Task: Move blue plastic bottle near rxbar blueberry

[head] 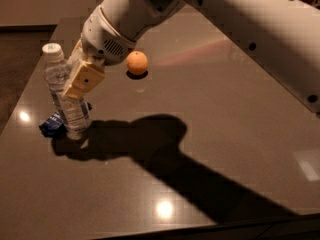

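Observation:
The blue plastic bottle, clear with a white cap, stands tilted at the table's left side, its base on or just above the surface. My gripper is shut on the bottle's middle, with a tan finger pad across its front. The rxbar blueberry, a dark blue wrapper, lies flat right behind and left of the bottle's base, mostly hidden by the bottle.
A round orange fruit sits on the dark glossy table to the right of the gripper. The arm's shadow falls across the table's middle. The table's left edge is close to the bar.

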`<action>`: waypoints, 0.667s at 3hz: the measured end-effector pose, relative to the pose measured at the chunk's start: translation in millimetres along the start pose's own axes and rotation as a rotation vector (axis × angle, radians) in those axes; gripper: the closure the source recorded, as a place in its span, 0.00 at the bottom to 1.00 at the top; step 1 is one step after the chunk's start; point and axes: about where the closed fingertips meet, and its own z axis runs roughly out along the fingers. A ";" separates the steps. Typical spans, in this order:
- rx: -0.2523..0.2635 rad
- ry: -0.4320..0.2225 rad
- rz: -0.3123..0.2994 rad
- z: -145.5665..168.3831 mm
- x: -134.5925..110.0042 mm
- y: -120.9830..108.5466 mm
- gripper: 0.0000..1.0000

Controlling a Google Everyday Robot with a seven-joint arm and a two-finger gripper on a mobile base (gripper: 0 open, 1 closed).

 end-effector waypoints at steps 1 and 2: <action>-0.019 0.021 -0.005 6.4 6.9 -1.9 1.00; -0.051 0.038 -0.006 10.2 11.5 -2.3 1.00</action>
